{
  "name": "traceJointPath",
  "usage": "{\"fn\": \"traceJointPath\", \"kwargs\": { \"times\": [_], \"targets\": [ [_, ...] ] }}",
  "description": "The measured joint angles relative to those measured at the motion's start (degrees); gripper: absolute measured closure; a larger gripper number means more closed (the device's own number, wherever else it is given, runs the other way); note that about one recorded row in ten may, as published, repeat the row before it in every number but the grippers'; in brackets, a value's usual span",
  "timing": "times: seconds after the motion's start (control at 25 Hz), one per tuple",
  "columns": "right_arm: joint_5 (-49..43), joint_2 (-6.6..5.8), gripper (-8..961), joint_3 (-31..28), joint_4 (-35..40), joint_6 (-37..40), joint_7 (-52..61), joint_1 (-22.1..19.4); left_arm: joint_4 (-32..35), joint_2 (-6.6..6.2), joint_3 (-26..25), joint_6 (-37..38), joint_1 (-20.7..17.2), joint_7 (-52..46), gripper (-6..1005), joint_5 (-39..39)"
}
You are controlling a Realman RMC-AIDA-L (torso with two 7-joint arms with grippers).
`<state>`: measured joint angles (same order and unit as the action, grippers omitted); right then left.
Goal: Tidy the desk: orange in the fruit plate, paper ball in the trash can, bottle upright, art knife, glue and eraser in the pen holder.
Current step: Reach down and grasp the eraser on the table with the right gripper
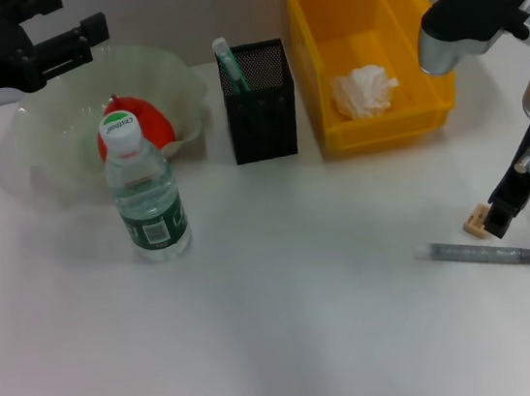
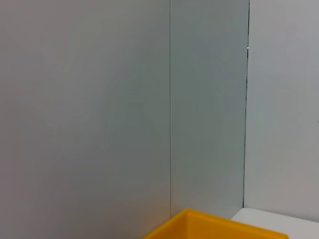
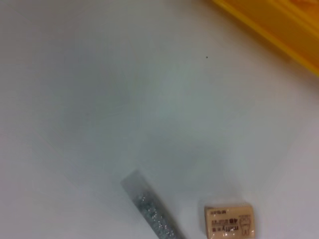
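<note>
The orange (image 1: 142,118) lies in the pale green fruit plate (image 1: 42,139). The water bottle (image 1: 144,189) stands upright in front of the plate. The black mesh pen holder (image 1: 259,101) holds the green glue stick (image 1: 228,63). The paper ball (image 1: 364,90) lies in the yellow trash bin (image 1: 361,39). The tan eraser (image 1: 475,222) and the grey art knife (image 1: 495,253) lie on the table at the right; both also show in the right wrist view, eraser (image 3: 231,220) and knife (image 3: 152,211). My right gripper (image 1: 501,211) hangs right beside the eraser. My left gripper (image 1: 75,18) is open and empty above the plate's far side.
The white table (image 1: 312,329) spreads out in front of the objects. The bin's edge shows in the right wrist view (image 3: 279,25) and its corner in the left wrist view (image 2: 214,226), before a grey wall (image 2: 124,99).
</note>
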<state>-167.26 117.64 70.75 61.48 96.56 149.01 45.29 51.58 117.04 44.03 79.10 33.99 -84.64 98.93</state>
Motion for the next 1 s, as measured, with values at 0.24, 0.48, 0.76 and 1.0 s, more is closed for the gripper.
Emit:
{"fn": "traceJointPath", "kwargs": {
  "times": [0.24,0.48,0.76,1.0],
  "targets": [
    [0.0,-0.20,461,-0.1,-0.4,-0.9,0.0,-0.2,0.0,0.05,0.0,0.0,0.0,0.0,275,0.0],
    [0.0,-0.51,460,-0.5,-1.6,-3.2,0.0,-0.1,0.0,0.03,0.5,0.0,0.0,0.0,275,0.0],
    [0.1,-0.27,459,-0.2,-4.7,-5.7,-0.7,0.9,0.0,-0.06,0.8,-0.1,0.2,0.0,275,0.1],
    [0.5,0.48,460,-0.6,-4.9,-5.7,-1.8,1.4,0.0,-0.08,0.8,-0.1,0.2,0.0,275,0.2]
  ]
}}
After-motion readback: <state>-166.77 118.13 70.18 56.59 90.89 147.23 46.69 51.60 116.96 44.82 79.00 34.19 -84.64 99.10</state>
